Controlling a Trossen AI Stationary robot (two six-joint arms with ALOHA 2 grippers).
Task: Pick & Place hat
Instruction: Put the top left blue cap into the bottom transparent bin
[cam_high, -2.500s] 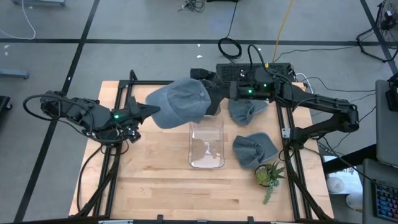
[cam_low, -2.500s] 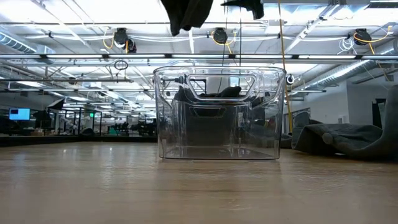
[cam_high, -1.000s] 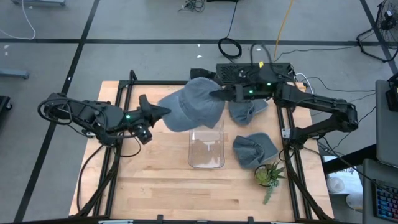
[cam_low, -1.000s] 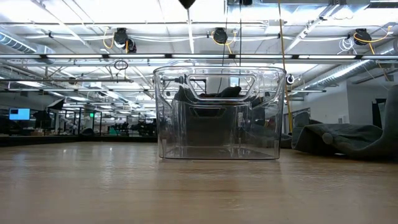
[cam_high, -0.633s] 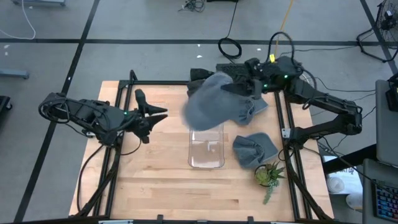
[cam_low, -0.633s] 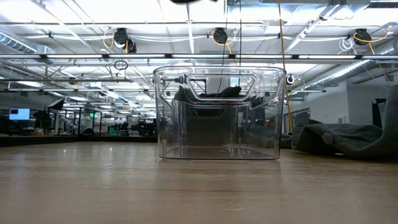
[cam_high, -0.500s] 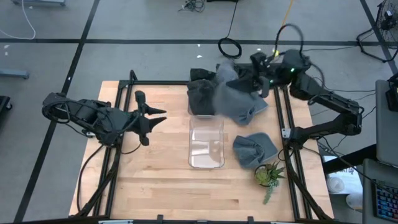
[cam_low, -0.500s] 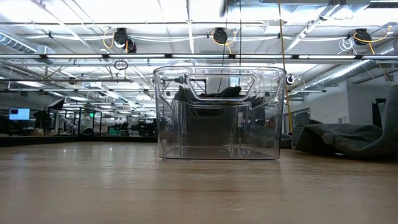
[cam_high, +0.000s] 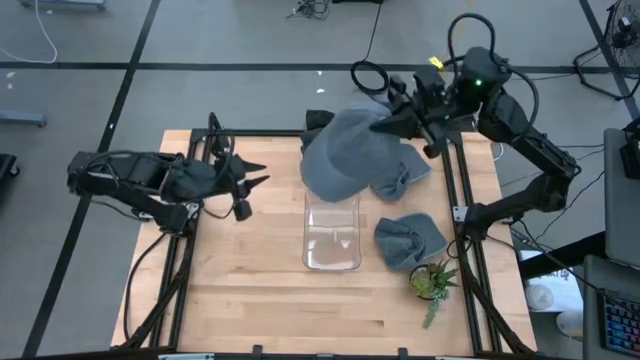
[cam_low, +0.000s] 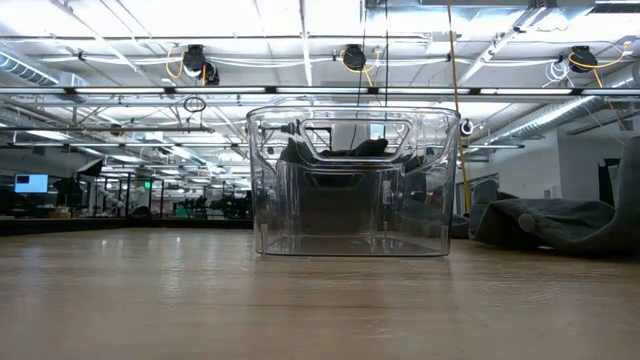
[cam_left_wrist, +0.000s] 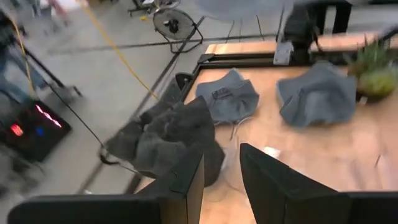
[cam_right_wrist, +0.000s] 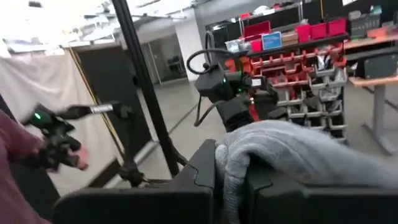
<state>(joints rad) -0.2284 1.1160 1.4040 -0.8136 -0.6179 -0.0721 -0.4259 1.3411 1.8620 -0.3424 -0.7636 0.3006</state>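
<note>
A grey hat (cam_high: 340, 160) hangs in the air over the far end of the clear bin (cam_high: 331, 232), held by my right gripper (cam_high: 380, 126), which is shut on it high above the table's far right. The low view shows the bin (cam_low: 352, 180) with nothing over it; the hat and both grippers are above that picture. My left gripper (cam_high: 256, 174) stands open over the table's left part, pointing toward the hat, with nothing between its fingers (cam_left_wrist: 186, 180). My right gripper pinches a bunched edge of the hat (cam_right_wrist: 239, 155) between its two fingers. The fingers come about level from the table's far right. The hat droops from them toward the left, slack and clear of the table and the bin.
Two more grey hats lie on the table right of the bin, one at the far side (cam_high: 408, 172) and one nearer (cam_high: 410, 240). A dark hat (cam_high: 318, 122) sits at the far edge. A small potted plant (cam_high: 432, 282) stands near right.
My left gripper has let go of the hat, opened, rolled about its own line and sunk a little. My right gripper has risen and gone toward the far right, rolling; the hat has swung with it and now hangs from it alone.
</note>
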